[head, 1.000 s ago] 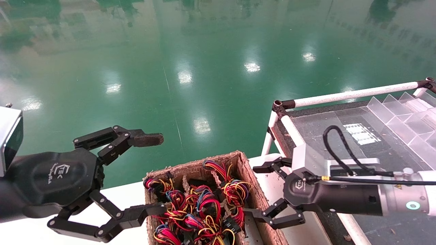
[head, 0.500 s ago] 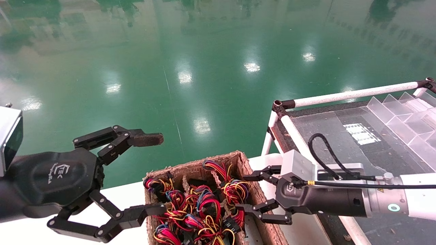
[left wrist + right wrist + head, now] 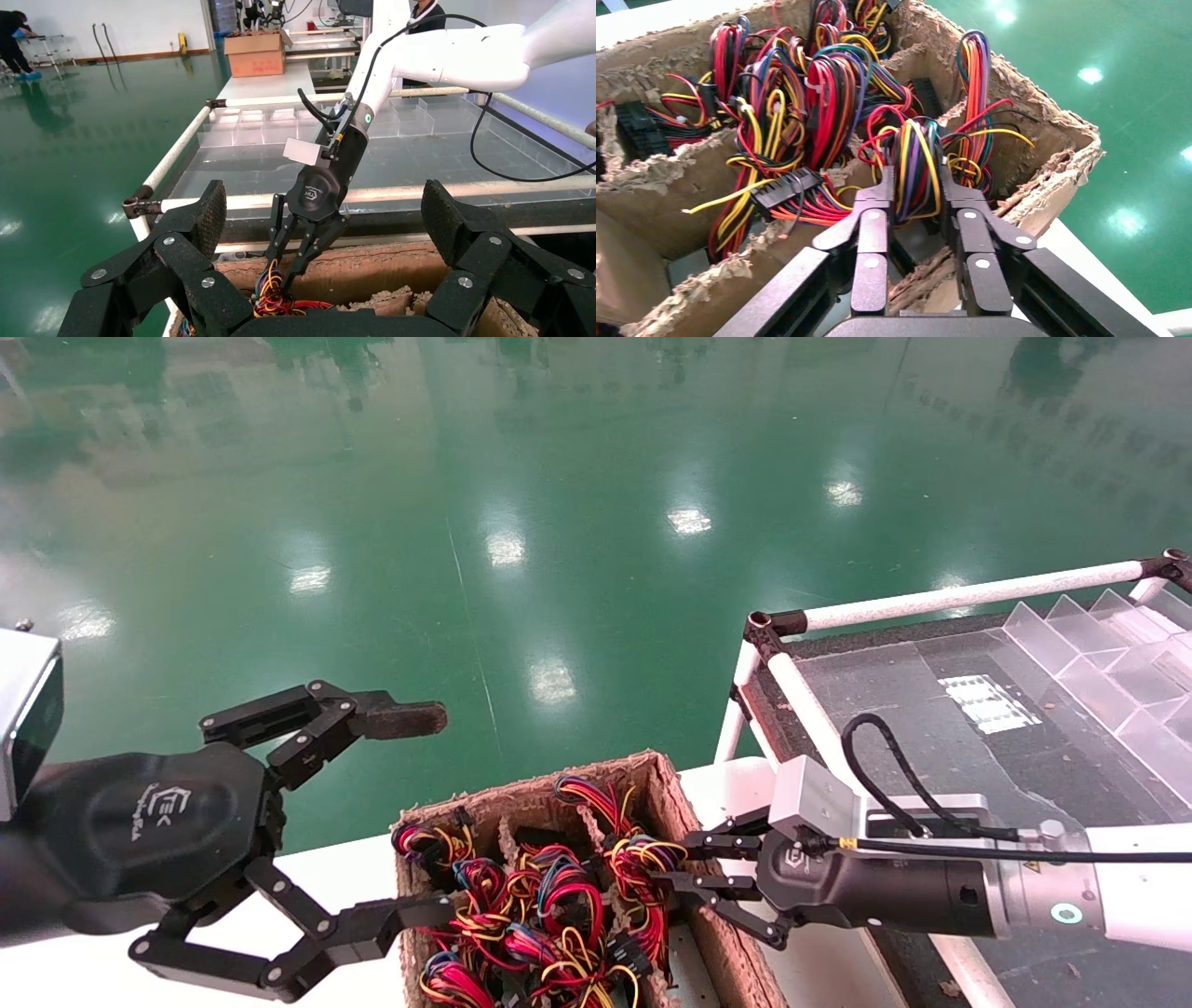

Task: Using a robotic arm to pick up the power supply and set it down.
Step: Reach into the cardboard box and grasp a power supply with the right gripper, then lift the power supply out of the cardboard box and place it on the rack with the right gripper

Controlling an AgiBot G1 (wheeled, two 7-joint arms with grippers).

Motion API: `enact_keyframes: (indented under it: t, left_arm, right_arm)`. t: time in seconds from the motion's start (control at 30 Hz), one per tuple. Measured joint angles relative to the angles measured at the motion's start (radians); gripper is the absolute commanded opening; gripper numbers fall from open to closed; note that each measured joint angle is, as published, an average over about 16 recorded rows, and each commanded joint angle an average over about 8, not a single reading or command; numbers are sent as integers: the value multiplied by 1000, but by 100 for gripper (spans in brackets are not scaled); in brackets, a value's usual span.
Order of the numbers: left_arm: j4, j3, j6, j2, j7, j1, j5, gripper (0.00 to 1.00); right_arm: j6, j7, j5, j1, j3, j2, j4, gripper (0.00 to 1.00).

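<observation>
Green shiny floor [image 3: 521,505] fills most of the room, with ceiling lights mirrored in it. A white surface [image 3: 56,980] sits low in the head view, and on it stands a torn brown cardboard box [image 3: 652,773] with rough dividers inside. The box is packed with bundles of red, yellow, black and blue wires [image 3: 549,896] and black plugs.

The right gripper [image 3: 684,877] on the white robotic arm [image 3: 875,891] reaches over the box's right wall. Its two plain black fingers are pressed onto one looped wire bundle [image 3: 916,172] of the power supply, pinching it from both sides. The metal body of that unit is hidden down in the box, in the compartment by the right wall.

The left gripper [image 3: 419,812] hangs to the left of the box with its fingers spread wide apart.

To the right is a rack of white tubes [image 3: 968,593] holding clear plastic trays [image 3: 1099,635] over a dark mat.
</observation>
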Motion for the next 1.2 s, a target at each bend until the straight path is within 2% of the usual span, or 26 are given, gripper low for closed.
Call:
enact_keyframes:
  t: [0.53,0.9,1.2]
  left_arm:
    - [0,0,0,0,0,0,0,100]
    - [0,0,0,0,0,0,0,100]
    - [0,0,0,0,0,0,0,100]
  right_arm:
    - [-10,-16,74,1,46,20,-3,0]
    - [-18,26,208,31,146,110,95,0]
    - [-21,43,284,108,226,188,117,0]
